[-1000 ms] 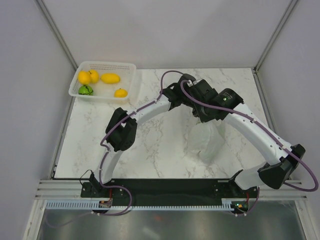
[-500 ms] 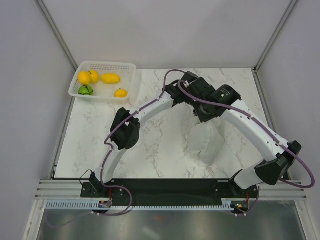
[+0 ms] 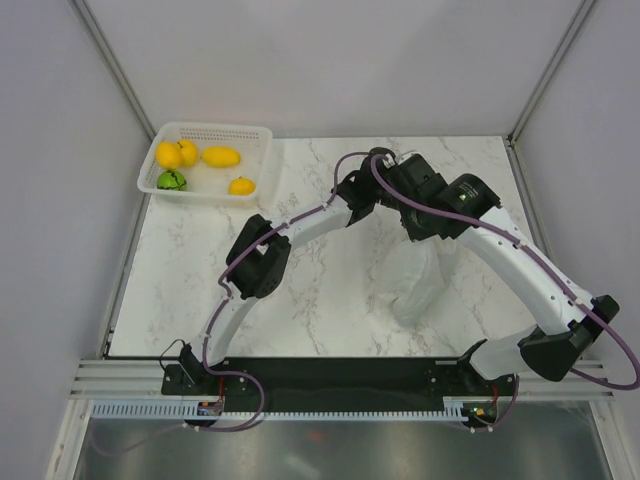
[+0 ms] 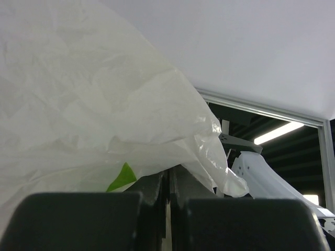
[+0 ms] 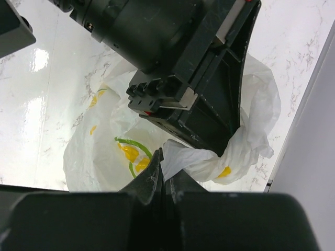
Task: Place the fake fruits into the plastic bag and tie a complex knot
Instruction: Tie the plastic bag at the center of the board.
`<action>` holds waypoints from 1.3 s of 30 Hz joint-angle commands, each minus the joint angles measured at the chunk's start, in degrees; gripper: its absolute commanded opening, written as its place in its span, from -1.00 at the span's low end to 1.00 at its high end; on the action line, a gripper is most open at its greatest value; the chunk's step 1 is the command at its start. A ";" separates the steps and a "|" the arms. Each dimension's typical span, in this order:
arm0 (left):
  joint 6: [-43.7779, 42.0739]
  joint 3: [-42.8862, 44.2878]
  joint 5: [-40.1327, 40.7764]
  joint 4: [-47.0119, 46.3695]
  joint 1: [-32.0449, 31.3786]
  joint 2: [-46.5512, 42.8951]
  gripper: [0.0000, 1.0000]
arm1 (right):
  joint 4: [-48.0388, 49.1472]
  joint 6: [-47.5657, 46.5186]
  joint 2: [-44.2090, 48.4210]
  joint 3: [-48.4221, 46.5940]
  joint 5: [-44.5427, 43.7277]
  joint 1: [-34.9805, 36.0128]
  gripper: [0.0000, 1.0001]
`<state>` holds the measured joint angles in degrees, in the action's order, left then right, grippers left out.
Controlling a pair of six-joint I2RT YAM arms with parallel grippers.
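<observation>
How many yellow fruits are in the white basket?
4 yellow fruits: two together in the basket's far-left corner, one at mid-back, one toward the front. Others may hide inside the plastic bag.

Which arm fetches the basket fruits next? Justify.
Probably left. The fake fruits lie in the basket far left, on its side. The left gripper and right gripper pinch the plastic bag.

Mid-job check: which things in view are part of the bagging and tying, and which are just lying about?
Job: plastic bag, right of centre; four yellow fake fruits and one green fake fruit, not yet bagged.
Lying about: white basket holding the fruits; marble table.
</observation>
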<state>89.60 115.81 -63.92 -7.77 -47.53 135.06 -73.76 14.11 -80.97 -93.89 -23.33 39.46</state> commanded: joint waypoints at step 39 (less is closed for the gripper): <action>-37.82 -13.61 26.66 28.05 9.03 -15.45 -0.95 | 13.82 -0.92 -13.95 -14.39 14.02 -9.67 -1.00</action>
<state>62.11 96.84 -38.00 8.16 -37.47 117.49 -63.90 14.22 -95.61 -104.77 -3.77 29.80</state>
